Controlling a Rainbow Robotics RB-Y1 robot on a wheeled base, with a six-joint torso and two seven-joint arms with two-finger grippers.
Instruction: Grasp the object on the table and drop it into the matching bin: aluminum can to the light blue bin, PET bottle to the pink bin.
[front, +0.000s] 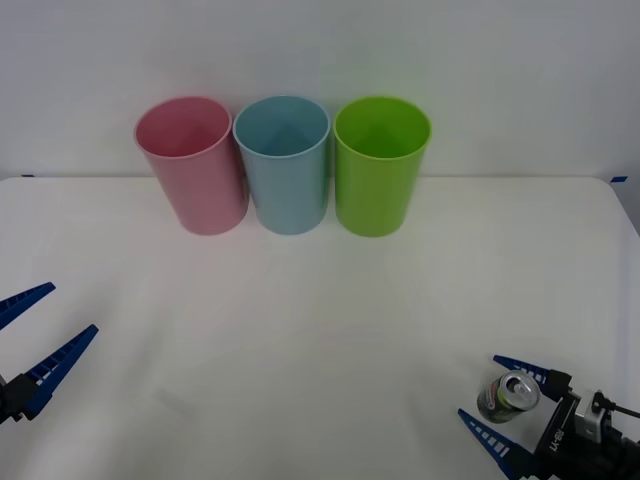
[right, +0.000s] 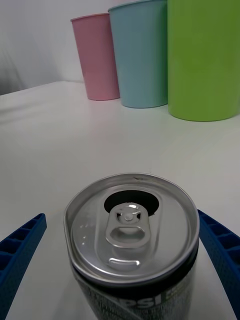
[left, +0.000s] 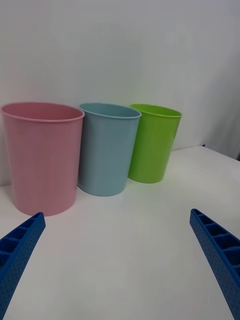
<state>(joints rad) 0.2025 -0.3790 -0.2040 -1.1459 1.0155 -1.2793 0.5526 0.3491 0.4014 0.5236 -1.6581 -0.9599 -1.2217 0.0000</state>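
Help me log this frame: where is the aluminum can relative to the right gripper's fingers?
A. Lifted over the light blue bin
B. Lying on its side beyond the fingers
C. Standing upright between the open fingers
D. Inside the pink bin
C. The aluminum can stands upright on the table, pull tab up, with the right gripper open and one blue finger on each side of it, near the table's front right corner.

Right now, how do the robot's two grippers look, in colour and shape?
Both the left gripper and the right gripper have two long blue fingers, ribbed and tapering to points. Behind the right one sits a black wrist block with white markings and a thin cable.
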